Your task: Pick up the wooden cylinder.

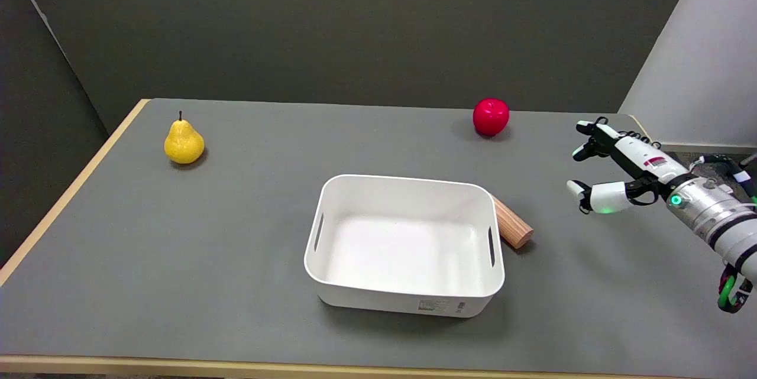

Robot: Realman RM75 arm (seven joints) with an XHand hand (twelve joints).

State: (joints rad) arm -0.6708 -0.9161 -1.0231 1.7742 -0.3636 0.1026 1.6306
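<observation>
A: Nearest us sits the bin (404,244). How far along are we?

B: We've barely begun. The cylinder (512,224) lies on the table (236,237), touching the bin's right wall. Our right hand (615,166) hovers well right of it, fingers spread, holding nothing.

A: Count?

B: One table, bin, cylinder, pear (184,142), apple (491,116).

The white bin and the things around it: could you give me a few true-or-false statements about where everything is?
1. The wooden cylinder lies inside the white bin. False: it lies on the table, against the bin's right side.
2. The right hand holds nothing. True.
3. The pear stands at the far left of the table. True.
4. The apple is green. False: it is red.
5. The bin holds nothing. True.
</observation>
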